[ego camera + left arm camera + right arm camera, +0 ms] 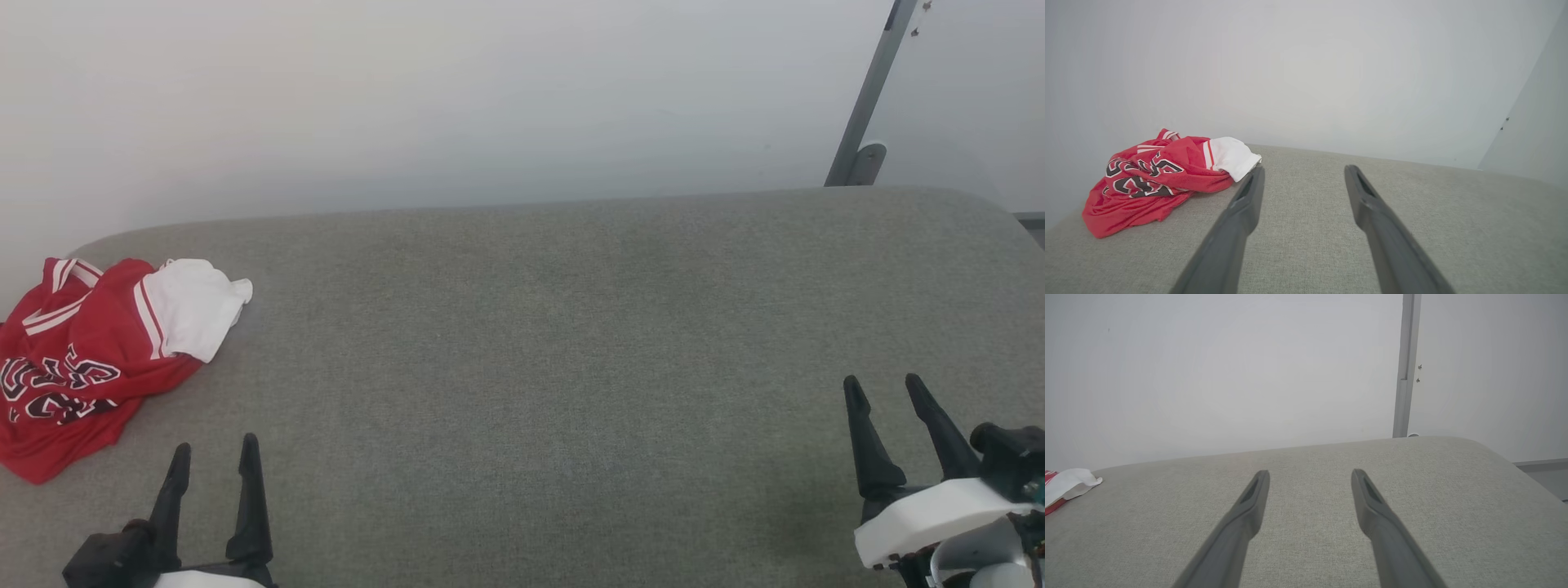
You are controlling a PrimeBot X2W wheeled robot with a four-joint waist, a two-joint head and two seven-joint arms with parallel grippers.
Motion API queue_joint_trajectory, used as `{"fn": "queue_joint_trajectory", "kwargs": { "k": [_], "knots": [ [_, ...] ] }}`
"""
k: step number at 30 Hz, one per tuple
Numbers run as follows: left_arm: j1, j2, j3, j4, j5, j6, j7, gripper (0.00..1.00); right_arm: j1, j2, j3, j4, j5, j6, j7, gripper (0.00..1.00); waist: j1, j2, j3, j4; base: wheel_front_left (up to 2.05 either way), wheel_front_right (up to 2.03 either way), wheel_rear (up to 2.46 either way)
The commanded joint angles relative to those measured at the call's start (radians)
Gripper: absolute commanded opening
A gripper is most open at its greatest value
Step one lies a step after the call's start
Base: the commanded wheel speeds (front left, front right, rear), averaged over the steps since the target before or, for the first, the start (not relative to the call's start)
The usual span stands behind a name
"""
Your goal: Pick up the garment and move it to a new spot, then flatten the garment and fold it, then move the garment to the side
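The garment lies crumpled and untouched at the left end of the grey fabric worktop. The left gripper and right gripper hover over the worktop's near edge, fingers wide and empty. Step in hand: the first pick-up, which probably calls for the left arm to reach toward the worktop's left end and pinch a fold

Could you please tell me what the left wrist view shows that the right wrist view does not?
Left wrist view adds: the open left claw and the crumpled garment's red body with its black lettering. Right wrist view adds: the open right claw and a grey upright post against the wall. Shared: the grey fabric surface, the pale wall, and the garment's white sleeve at the left.
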Motion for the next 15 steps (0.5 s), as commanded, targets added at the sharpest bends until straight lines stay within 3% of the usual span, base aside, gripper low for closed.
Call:
{"fn": "queue_joint_trajectory", "kwargs": {
  "k": [1,15],
  "knots": [
    [0.006,-0.002,0.006,-0.007,0.019,-0.006,-0.011,1.00,0.009,-0.005,0.001,-0.003,-0.019,0.000,-0.008,1.00,0.0000,0.0000,0.000,0.000,0.00,0.00,0.00],
    [0.008,-0.006,0.015,-0.002,0.081,-0.014,-0.025,1.00,0.018,-0.006,-0.002,-0.010,-0.066,0.000,-0.020,1.00,0.0000,0.0000,-0.007,0.000,0.00,0.00,0.00]
  ]
}}
